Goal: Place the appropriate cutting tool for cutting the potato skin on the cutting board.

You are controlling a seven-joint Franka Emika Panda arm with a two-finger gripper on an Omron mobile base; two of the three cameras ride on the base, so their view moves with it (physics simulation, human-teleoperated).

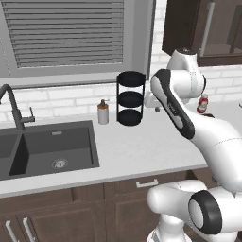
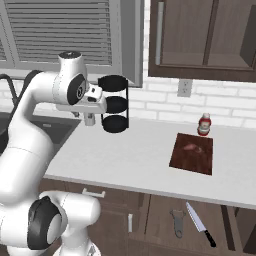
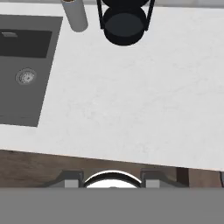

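The white counter (image 2: 130, 160) runs wide, with a dark sink (image 1: 52, 146) set in at its left end and a black faucet (image 1: 14, 106) behind it. The cutting board (image 2: 192, 154) lies flat on the counter's right side, and the small pinkish potato (image 2: 191, 147) sits on it. A red bottle (image 2: 204, 124) stands just behind the board. A black 3-tier rack (image 2: 115, 103) stands at the back wall, a soap dispenser (image 1: 103, 112) just left of it. The gripper (image 2: 90, 119) hangs above the counter, jaws open and empty. The peeler (image 2: 177, 223) lies low in front of the cabinets, next to a knife (image 2: 200, 223).
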